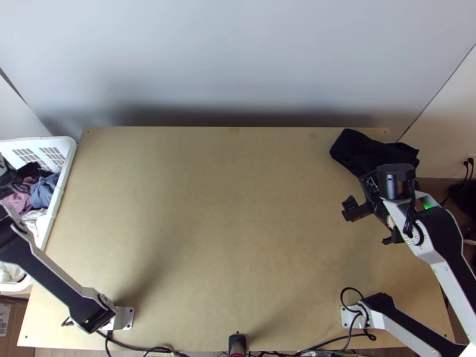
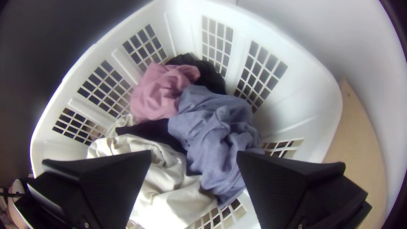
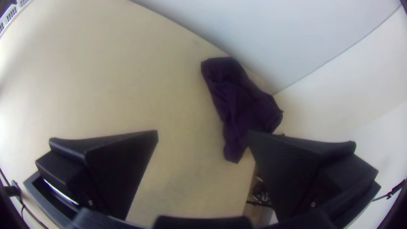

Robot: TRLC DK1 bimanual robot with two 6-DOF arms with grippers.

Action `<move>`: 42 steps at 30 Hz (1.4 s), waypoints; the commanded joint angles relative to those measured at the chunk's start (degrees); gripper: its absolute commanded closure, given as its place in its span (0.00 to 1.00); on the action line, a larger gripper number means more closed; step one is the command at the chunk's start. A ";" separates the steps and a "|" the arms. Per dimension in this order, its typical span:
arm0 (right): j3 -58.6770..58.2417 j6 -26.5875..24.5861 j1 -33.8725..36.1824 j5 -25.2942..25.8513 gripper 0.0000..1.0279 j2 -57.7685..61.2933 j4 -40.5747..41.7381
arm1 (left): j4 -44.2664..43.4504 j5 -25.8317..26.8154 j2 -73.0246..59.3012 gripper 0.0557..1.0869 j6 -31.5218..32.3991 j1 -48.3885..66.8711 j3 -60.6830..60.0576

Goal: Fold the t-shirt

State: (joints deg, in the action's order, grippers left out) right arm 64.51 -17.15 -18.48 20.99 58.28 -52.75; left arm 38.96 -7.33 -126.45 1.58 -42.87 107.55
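1. Table (image 1: 220, 226): light wood, a pale wall (image 1: 238, 65) beyond its far edge.
2. Dark cloth (image 1: 369, 152): one piece, black to deep purple, bunched, at the table's far right corner. One part reaches past the right edge; a narrow end points toward the near side.
3. Laundry basket (image 1: 70, 156): white plastic, latticed sides, beside the table's left edge. Contents, all crumpled together:
   - pink cloth (image 2: 159, 95), next to black cloth (image 2: 210, 78);
   - blue-grey cloth (image 2: 216, 127), toward the middle;
   - cream-white cloth (image 2: 167, 201), beside the blue-grey;
   - dark cloth piece (image 2: 152, 130), between pink and cream-white.
4. T-shirt: which garment it is cannot be told; pieces lie at the far right corner and in the basket.
5. Left gripper (image 1: 7, 177): above the basket, jaws wide apart over the garments.
6. Right gripper (image 1: 368, 225): above the table's right part, near the dark cloth on its near side; jaws wide apart. It does not touch the cloth.
7. Cables (image 1: 149, 350): black, along the near edge.
8. Upright black fitting (image 1: 237, 343): at the middle of the near edge.
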 commanded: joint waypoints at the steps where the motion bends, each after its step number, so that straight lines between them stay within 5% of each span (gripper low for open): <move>1: -1.14 -0.96 0.64 0.01 0.05 0.52 -0.42 | 2.35 -0.23 -11.27 0.05 1.05 2.18 9.70; 17: -2.28 1.33 5.65 -1.66 0.05 1.04 -2.88 | 4.72 -2.33 -21.55 0.06 1.40 3.94 19.98; 20: -2.81 1.33 5.74 -1.66 0.05 1.04 -2.80 | 5.60 -2.25 -21.29 0.26 1.67 4.02 20.07; 23: -2.90 1.41 5.74 -1.66 0.05 1.04 -2.80 | 7.18 -2.25 -20.76 0.63 1.67 4.20 20.07; 24: -2.99 1.41 5.82 -1.75 0.05 1.04 -2.71 | 7.53 -2.25 -20.76 0.68 0.79 4.29 20.07; 29: -2.99 1.41 6.00 -1.66 0.05 0.69 -2.71 | 9.38 -1.37 -21.20 0.82 -1.94 4.11 19.98; 33: -3.08 1.41 6.09 -1.75 0.05 0.34 -2.71 | 10.61 4.87 -20.06 0.97 -2.73 2.53 19.98; 42: -1.93 1.68 6.09 -2.27 0.05 0.17 -1.83 | 15.44 17.00 -8.63 0.97 -1.23 0.95 19.37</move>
State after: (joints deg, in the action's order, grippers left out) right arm 61.58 -15.70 -12.36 19.11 58.57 -55.29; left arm 52.27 2.11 -143.33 -0.51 -40.66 127.17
